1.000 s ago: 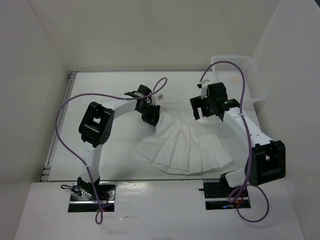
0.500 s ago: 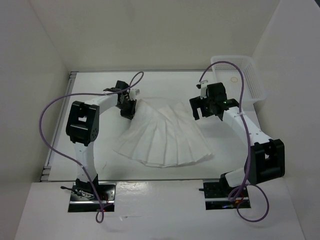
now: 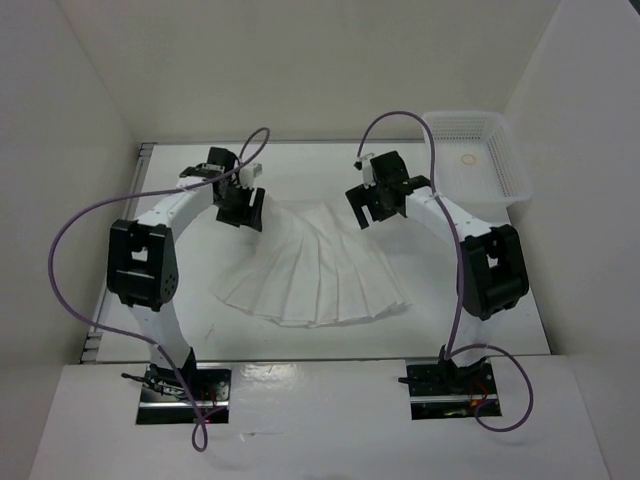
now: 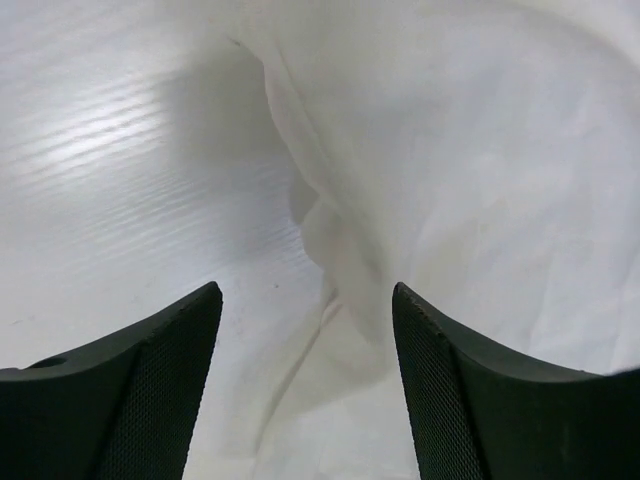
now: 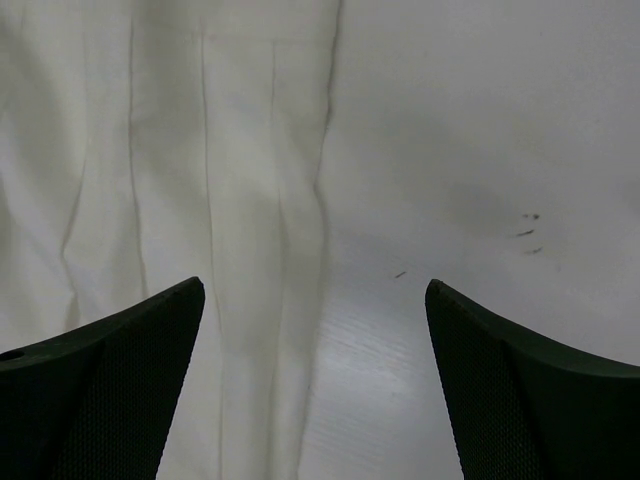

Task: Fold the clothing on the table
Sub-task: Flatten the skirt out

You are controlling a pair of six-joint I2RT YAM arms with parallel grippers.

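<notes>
The clothing, a white pleated skirt [image 3: 315, 275], lies fanned out flat on the table [image 3: 300, 170], waistband toward the far side. My left gripper [image 3: 244, 209] hovers open over the waistband's left corner. In the left wrist view the crumpled skirt edge [image 4: 340, 250] lies loose below the open left gripper [image 4: 306, 290], not pinched. My right gripper [image 3: 366, 206] is open over the waistband's right end. In the right wrist view the right gripper [image 5: 314, 282] straddles the skirt's side edge [image 5: 290, 200], with bare table [image 5: 470, 130] to the right.
A white perforated basket [image 3: 480, 160] stands at the far right corner of the table. White walls enclose the table on three sides. Purple cables loop above both arms.
The left gripper dragged the skirt's corner left and toward the far side, then let it go. The skirt shifted left. The right arm swung left to the waistband's right end.
</notes>
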